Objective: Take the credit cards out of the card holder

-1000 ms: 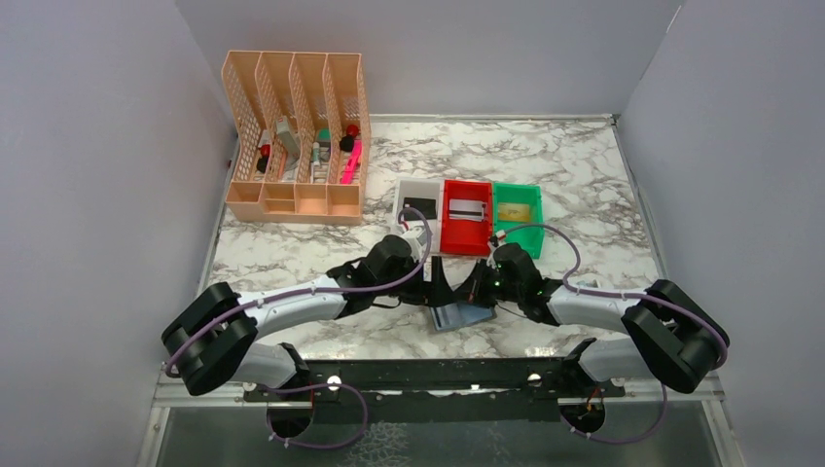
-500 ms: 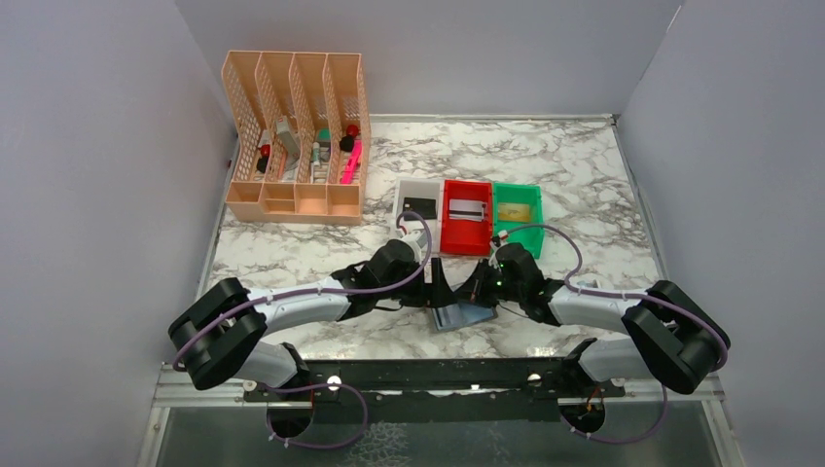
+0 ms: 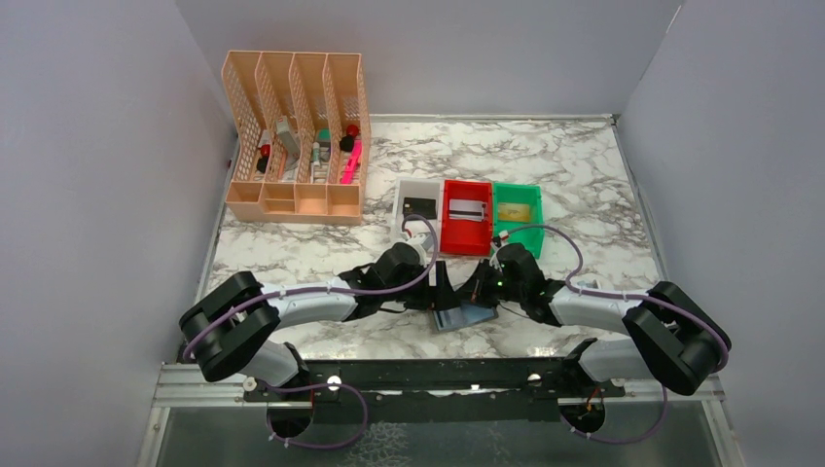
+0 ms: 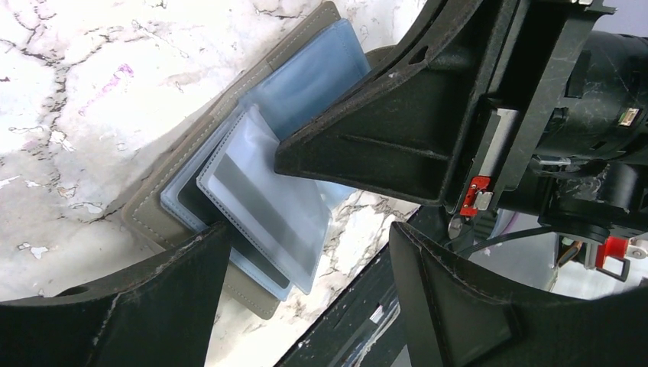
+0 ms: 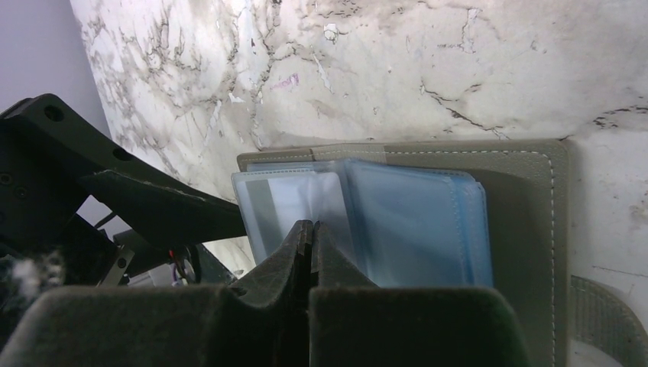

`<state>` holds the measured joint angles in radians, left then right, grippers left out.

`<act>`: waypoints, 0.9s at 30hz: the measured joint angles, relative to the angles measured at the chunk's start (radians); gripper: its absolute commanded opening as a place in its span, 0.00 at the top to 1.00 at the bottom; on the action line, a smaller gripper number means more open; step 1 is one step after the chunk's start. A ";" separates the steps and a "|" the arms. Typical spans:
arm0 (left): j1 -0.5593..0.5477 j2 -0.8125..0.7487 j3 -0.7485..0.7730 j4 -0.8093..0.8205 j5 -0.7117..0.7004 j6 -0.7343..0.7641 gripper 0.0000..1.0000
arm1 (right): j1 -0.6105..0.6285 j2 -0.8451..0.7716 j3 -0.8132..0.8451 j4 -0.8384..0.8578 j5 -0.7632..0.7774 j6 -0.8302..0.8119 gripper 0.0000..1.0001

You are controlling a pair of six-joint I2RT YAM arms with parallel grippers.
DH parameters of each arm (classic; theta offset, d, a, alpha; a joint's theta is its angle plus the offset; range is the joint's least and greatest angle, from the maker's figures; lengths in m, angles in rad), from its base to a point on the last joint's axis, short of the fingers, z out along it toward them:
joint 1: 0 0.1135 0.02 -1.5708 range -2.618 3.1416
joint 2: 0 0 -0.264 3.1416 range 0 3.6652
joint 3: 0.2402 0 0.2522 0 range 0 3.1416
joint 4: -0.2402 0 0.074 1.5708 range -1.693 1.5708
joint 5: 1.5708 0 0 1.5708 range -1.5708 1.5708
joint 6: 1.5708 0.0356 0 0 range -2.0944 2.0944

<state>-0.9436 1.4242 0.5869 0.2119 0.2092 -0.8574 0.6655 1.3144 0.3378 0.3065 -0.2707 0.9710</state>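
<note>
Holder (image 3: 465, 316) is lying open on the table (image 3: 584, 185), pinned by the shut right gripper (image 5: 309, 227), while the left gripper (image 4: 309, 229) — jaws apart — is edging nearer, though cards (image 3: 467, 210) are already sitting in bins (image 3: 467, 245).

A robotics lab test cell: plain grey panels (image 3: 97, 146) box in a marble-patterned bench (image 3: 584, 165), a black mounting rail (image 3: 428, 373) sits on the near side of the left end effector (image 3: 443, 287), three coloured bins (image 3: 465, 241) just beyond it, a peach desk organiser (image 3: 297, 136) farther off to its left.
</note>
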 measured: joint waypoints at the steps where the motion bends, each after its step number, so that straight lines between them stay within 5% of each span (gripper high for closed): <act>1: -0.002 0.001 0.000 0.000 0.000 0.000 0.23 | 0.000 0.000 0.000 0.000 -0.001 0.000 0.97; 10: -0.013 0.020 0.002 0.024 0.001 -0.005 0.39 | -0.006 -0.001 -0.001 -0.001 -0.005 0.001 0.93; 16: -0.021 0.027 0.002 0.028 0.004 0.000 0.40 | -0.006 -0.035 0.000 -0.029 -0.003 -0.004 0.68; 27: -0.024 0.042 0.018 0.034 0.011 0.005 0.41 | -0.006 -0.274 0.094 -0.365 0.210 -0.103 0.61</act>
<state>-0.9672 1.4658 0.6044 0.2455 0.2207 -0.8520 0.6590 1.0405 0.4316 -0.0589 -0.0608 0.8684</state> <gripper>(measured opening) 0.600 0.384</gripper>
